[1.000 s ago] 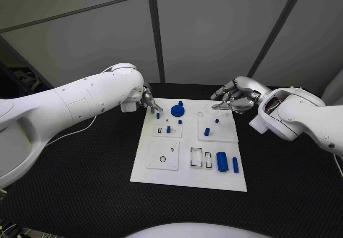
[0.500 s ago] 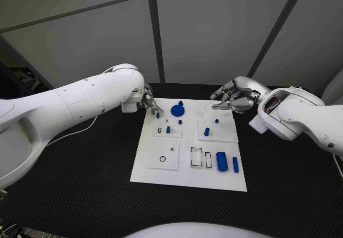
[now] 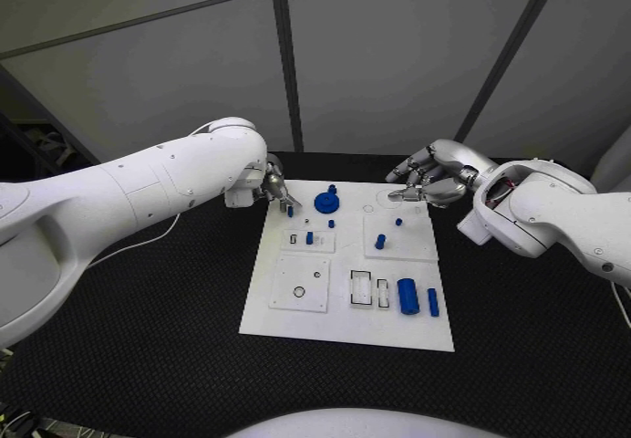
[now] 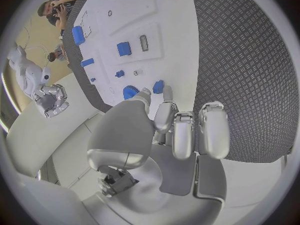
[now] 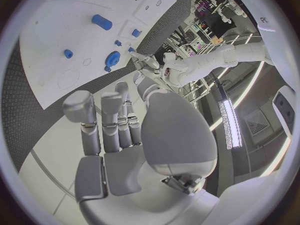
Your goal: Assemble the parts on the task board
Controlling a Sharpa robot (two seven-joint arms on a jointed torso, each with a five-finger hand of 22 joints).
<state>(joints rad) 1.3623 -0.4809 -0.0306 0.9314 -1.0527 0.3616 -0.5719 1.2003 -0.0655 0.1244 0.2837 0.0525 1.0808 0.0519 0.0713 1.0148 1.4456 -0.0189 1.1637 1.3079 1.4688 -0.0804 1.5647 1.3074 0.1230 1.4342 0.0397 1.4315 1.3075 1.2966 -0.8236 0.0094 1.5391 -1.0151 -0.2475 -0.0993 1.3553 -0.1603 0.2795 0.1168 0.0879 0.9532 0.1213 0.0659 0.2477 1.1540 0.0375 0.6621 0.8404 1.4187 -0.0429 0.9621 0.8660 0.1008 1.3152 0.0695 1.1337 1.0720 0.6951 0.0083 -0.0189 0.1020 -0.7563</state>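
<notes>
The white task board point(image 3: 345, 315) lies in the middle of the black table. On its far half sit a blue gear-like part point(image 3: 327, 201) and small blue pegs point(image 3: 381, 243). A blue cylinder point(image 3: 409, 297) and a blue bar point(image 3: 433, 302) lie near its right edge. My left hand point(image 3: 274, 187) is at the board's far left corner and has a small blue peg point(image 3: 289, 210) between thumb and fingertip, not yet gripped, the peg's lower end at the board. The left wrist view shows that peg point(image 4: 159, 87) at the fingertips point(image 4: 165, 105). My right hand point(image 3: 428, 181) hovers over the far right corner, holding nothing.
Several empty outlined slots point(image 3: 360, 287) and a round hole point(image 3: 298, 292) mark the board's near half. Black textured table point(image 3: 145, 347) surrounds the board on all sides. A grey wall stands behind the table.
My left hand has edged slightly toward the peg. The right hand has barely moved.
</notes>
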